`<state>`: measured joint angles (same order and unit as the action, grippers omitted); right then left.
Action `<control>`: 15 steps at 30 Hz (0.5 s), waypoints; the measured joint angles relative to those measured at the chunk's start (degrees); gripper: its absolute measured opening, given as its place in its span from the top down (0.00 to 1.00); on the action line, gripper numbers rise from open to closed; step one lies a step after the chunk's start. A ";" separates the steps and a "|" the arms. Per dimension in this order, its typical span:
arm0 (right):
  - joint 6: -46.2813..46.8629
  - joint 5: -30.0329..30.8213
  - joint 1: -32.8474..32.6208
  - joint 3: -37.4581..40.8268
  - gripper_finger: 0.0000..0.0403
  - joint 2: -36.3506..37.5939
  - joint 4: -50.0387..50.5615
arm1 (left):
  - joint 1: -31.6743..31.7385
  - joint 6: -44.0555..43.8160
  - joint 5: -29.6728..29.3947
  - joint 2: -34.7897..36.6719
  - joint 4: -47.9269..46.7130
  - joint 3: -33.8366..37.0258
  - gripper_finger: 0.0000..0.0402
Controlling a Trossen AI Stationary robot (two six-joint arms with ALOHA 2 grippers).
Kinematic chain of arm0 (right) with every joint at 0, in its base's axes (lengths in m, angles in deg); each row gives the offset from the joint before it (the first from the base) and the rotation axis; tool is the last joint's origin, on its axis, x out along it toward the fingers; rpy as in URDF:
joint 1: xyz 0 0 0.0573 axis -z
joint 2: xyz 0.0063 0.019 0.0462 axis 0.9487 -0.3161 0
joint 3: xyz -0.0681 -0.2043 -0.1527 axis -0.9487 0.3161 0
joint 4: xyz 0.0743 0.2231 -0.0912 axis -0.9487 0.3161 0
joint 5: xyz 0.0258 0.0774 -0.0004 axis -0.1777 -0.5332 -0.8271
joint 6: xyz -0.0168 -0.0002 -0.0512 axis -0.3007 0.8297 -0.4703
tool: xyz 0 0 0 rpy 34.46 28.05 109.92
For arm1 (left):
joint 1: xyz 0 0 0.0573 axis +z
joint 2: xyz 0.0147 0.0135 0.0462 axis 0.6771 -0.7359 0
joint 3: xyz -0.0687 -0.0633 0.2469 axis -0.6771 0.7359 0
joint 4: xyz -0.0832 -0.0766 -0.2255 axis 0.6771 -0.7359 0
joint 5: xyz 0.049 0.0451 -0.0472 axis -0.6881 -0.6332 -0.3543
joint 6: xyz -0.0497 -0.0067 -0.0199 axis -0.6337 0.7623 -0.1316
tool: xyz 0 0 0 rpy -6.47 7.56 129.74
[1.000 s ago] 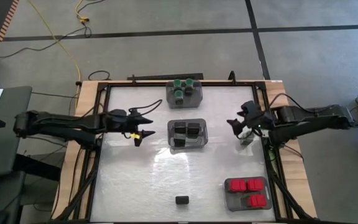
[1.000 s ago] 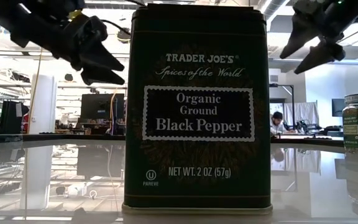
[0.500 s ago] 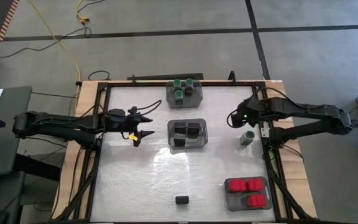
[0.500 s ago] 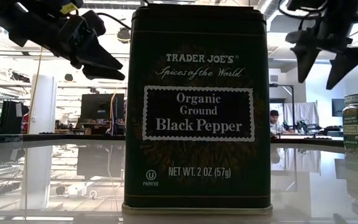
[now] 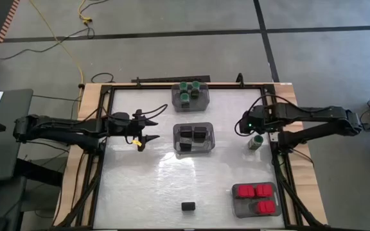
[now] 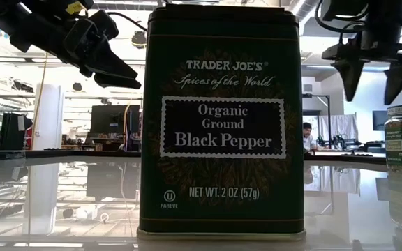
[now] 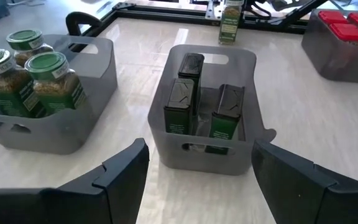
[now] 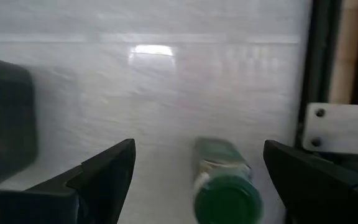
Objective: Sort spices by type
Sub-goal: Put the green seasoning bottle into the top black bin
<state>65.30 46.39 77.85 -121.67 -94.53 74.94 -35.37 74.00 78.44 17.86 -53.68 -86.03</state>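
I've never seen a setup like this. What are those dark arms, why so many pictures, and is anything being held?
These are two robot arms at a white table, each ending in a two-finger claw. One camera looks straight down, one sits at table height, and one rides on each wrist.

On the table stand three grey bins: one with green-capped jars, one with black tins, one with red-capped jars. A lone black pepper tin stands apart near the front edge; it fills the table-height picture because it is right before that camera.

The left claw hangs open beside the black-tin bin, holding nothing. The right claw is open above a single green-capped jar near the table's right edge, not gripping it.
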 joint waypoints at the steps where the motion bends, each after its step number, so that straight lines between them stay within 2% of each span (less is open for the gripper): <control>1: 0.46 0.00 -0.37 0.00 0.06 0.00 0.93 | 0.00 0.29 0.00 0.00 0.01 0.00 0.33; 15: 3.37 0.02 -5.03 0.00 0.06 -0.02 3.65 | 0.00 0.27 0.09 0.00 0.02 -0.06 0.33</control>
<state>68.67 46.41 72.82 -121.67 -94.56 78.59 -35.37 74.27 78.53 17.86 -53.66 -86.09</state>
